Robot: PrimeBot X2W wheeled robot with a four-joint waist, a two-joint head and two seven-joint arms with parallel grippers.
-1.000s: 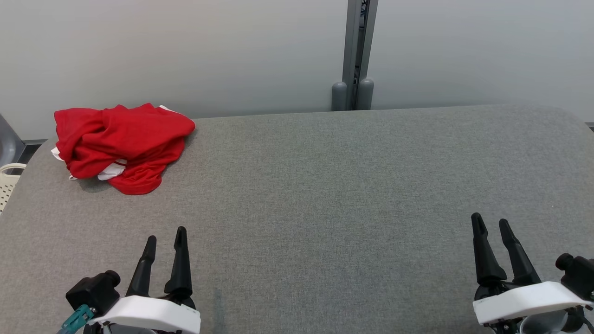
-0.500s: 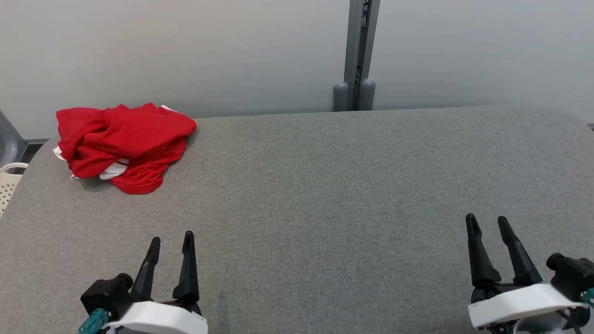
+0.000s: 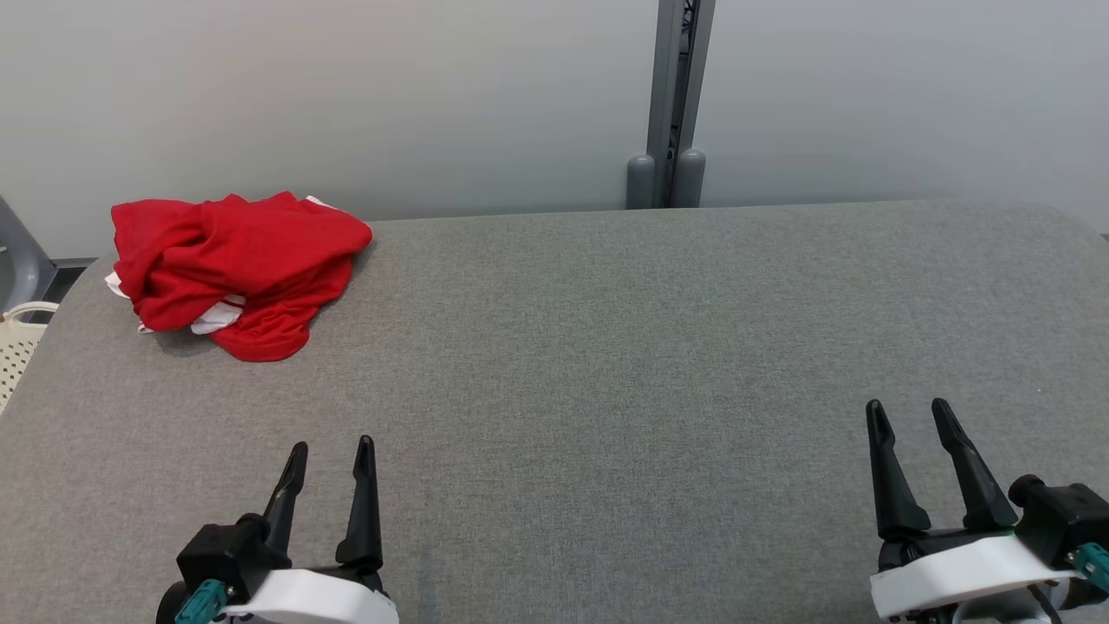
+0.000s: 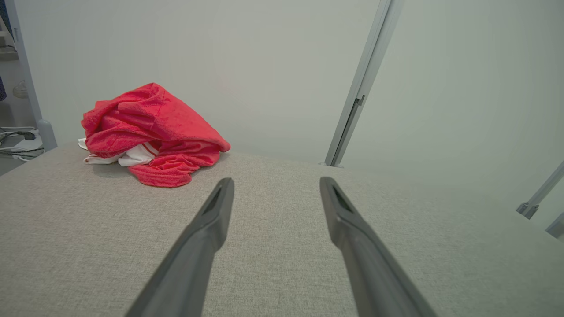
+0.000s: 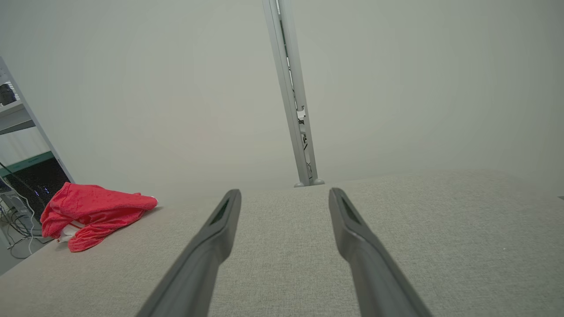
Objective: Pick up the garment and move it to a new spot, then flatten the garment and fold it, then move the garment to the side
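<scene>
The right claw (image 5: 284, 193) is reaching out over the grey fabric tabletop (image 5: 440, 229), its two dark fingers (image 5: 211, 246) rising from the bottom edge and standing well apart, with bare cloth showing between them and nothing gripped. At the far left corner of the tabletop a red garment (image 5: 94, 209) is lying in a crumpled heap, well apart from the claw, a small bit of white peeking out at its lower edge. A pale wall (image 5: 132, 88) is running behind the tabletop, and a grey metal post (image 5: 295, 110) is standing against it, leaning slightly in this view. At the left edge, a shelf (image 5: 17, 114) is showing, with cables (image 5: 13, 224) trailing below it.
</scene>
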